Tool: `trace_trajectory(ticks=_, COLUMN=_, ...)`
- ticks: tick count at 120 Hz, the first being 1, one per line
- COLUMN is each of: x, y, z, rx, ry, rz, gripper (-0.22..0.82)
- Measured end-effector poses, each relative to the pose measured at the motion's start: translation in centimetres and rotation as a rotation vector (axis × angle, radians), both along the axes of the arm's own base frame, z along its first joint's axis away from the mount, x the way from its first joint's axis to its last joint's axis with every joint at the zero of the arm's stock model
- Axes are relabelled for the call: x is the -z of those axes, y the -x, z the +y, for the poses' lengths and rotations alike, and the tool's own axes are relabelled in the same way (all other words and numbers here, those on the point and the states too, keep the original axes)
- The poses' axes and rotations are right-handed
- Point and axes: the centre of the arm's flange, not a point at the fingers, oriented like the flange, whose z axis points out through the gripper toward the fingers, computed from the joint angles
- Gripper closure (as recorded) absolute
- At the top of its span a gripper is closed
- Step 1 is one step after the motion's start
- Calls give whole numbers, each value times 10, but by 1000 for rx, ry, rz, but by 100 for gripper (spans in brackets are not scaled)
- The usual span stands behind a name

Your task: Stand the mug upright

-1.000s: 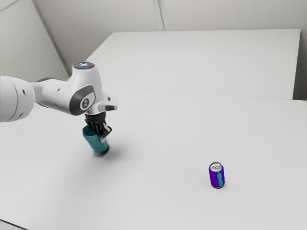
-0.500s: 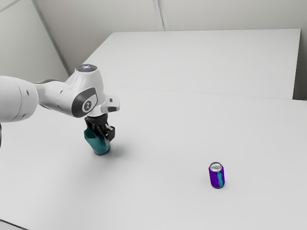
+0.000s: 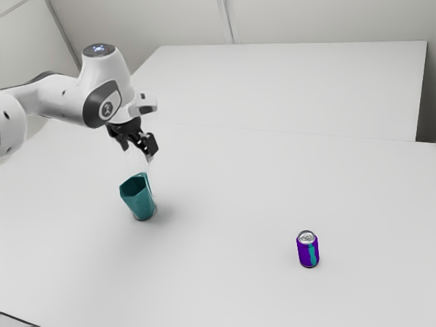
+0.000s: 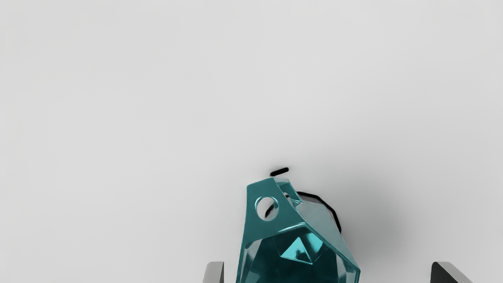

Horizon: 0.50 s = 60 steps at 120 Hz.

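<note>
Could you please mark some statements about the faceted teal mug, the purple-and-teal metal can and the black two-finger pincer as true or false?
1. The faceted teal mug lies on its side. False: it stands on its base, mouth facing up.
2. The black two-finger pincer is above the mug, with a gap between them. True.
3. The pincer is closed. False: its fingers are spread wide, holding nothing.
4. The purple-and-teal metal can stands upright on the white table. True.
5. The can touches the mug. False: they stand well apart, the can further toward the exterior view's right.
</note>
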Motion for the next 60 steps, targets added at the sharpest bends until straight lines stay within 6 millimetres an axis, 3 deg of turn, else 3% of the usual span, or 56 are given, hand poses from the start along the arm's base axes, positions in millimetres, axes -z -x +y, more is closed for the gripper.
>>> trace_trajectory(ticks=25, x=-82, y=-12, z=6, rx=-46, ry=18, rz=-51, gripper=1)
trace_trajectory(ticks=60, x=-171, y=-5, z=14, rx=-96, ry=17, rz=-73, gripper=0)
